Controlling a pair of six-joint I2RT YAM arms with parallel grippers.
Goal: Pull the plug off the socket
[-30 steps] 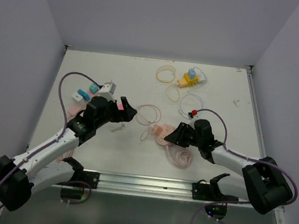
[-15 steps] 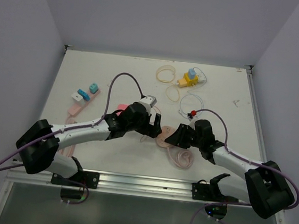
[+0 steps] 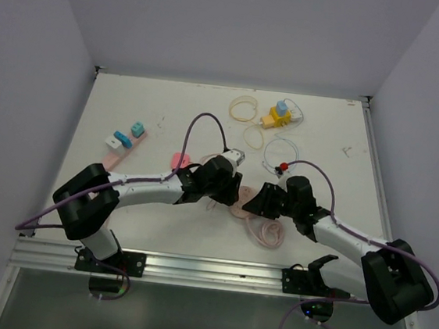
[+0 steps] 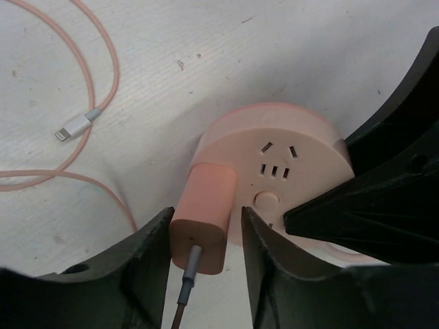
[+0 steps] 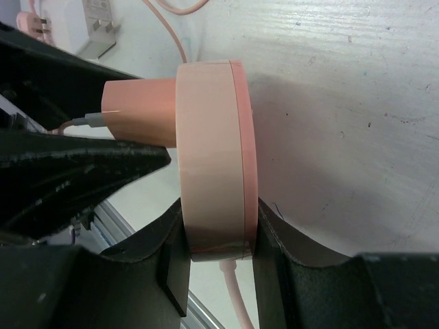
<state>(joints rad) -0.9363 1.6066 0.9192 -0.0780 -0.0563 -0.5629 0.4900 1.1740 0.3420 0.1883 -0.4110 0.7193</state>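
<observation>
From above, the left arm (image 3: 146, 187) is seen stretched across the desk (image 3: 178, 105) from the near left corner to the middle. The right arm (image 3: 338, 233) is angled in from the near right. The two wrists meet over the pink socket (image 3: 241, 202), which lies near the centre of the desk. A loose coil of pink cable (image 3: 267, 232) lies just in front of it. How either pair of jaws stands cannot be told from this view. Well apart, at the far side, a yellow socket (image 3: 275, 121) carrying a blue plug (image 3: 282, 110) is seen. At the left lies a pink strip (image 3: 113, 151).

In the left wrist view, the pink plug (image 4: 204, 216) is seated in the face of the pink socket, close to its edge. The left jaws are set narrowly around the pink plug. One finger (image 4: 137, 274) is touching its side, while a thin gap is left at the other. A cable connector (image 4: 72, 128) lies on the desk, apart from the pink socket.

In the right wrist view, the pink socket is seen edge-on and is clamped in the right jaws, with a finger (image 5: 171, 264) on either side of it. The pink plug projects from its face. A white adapter (image 5: 89, 27) is visible in the upper left corner.
</observation>
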